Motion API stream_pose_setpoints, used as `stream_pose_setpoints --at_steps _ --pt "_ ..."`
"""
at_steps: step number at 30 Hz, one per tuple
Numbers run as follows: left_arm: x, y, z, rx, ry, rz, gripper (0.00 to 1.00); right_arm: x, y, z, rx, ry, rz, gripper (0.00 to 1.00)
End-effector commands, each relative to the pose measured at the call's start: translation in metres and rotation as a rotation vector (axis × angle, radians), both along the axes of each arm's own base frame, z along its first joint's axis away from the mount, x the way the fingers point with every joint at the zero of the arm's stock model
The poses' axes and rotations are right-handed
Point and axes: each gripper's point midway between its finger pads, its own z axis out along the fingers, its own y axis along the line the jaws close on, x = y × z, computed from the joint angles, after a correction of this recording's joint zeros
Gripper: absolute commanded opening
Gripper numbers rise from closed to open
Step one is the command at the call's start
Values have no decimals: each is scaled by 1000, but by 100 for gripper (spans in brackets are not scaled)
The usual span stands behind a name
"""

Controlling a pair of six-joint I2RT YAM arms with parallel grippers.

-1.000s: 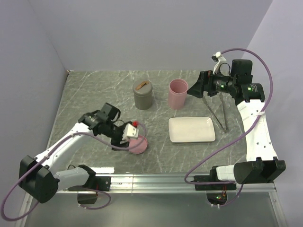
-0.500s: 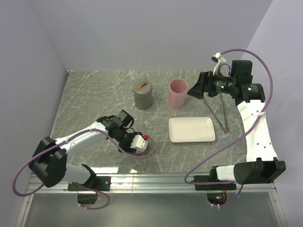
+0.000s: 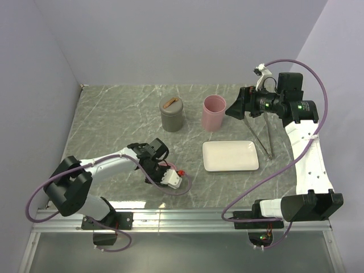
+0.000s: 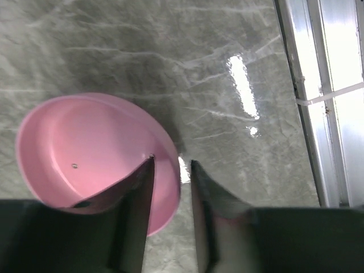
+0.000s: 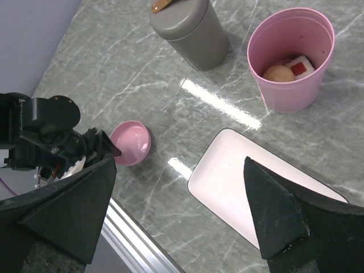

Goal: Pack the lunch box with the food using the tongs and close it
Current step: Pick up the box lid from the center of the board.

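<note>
Two fingers (image 4: 133, 216) of left end effector (image 4: 170, 165) narrowly apart astride pink lid (image 4: 85, 148) rim, grip unclear; right end effector (image 5: 179, 170) wide apart

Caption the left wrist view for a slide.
Left hand straddles the rim of a pink lid on the marble table.

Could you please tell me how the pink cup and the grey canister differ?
The cup is pink; the canister is grey. The cup is open at the top, while the canister is closed by a lid with a brown handle. The cup shows food inside, a pale ball and a red-centred roll; the canister's contents are hidden. Both stand upright on the table, apart.
</note>
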Motion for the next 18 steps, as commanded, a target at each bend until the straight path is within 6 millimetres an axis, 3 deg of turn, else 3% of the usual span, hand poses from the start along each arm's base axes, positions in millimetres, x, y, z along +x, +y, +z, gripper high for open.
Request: stream_pose_setpoints --at_steps 1,3,7,12,15,17,18 --pt "-3 3 -5 26 -1 -10 32 -3 0 15 -4 -55 9 100" --pt "2 -3 2 -10 -28 2 25 -3 1 14 -1 -50 10 100" --pt "9 -17 20 -99 -86 18 0 -2 3 13 22 -39 10 100" --pt "12 -41 61 -238 -78 81 0 -1 6 24 52 -57 18 100" --pt "22 -68 133 -452 -53 169 0 -3 11 36 106 -65 22 100" --pt "42 -82 190 -621 -43 285 0 0 10 42 155 -71 35 100" --pt "45 -85 210 -678 -36 313 0 1 13 43 197 -38 33 100"
